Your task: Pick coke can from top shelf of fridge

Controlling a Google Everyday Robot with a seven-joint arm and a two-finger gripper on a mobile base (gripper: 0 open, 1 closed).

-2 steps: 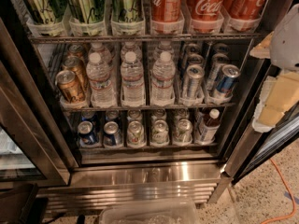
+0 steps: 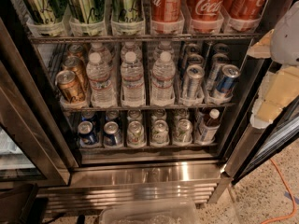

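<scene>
Fridge (image 2: 149, 174): stainless frame, dark inside, door open, with several wire racks of drinks in view.
Top shelf (image 2: 140, 38): wire rack near the upper edge of the view. Green-gold cans (image 2: 86, 3) stand on its left half and red cans on its right, each upright in a clear lane tray (image 2: 205, 28).
Gripper (image 2: 274, 96): at the right edge, outside the cabinet, in front of the door frame. It is lower than the top shelf and well apart from the red cans. It is open; no can is in it.
Coke can (image 2: 205, 6): the middle of three front red cans, its top cut off by the view, with neighbours just beside it.
Handling: probably full, so fairly heavy. The thin aluminium wall would dent under a hard squeeze, and it is smooth and likely cold-damp — slippery.
Hold: across the mid-body, above the tray lip, approached from the front — the side gaps look narrow.
</scene>
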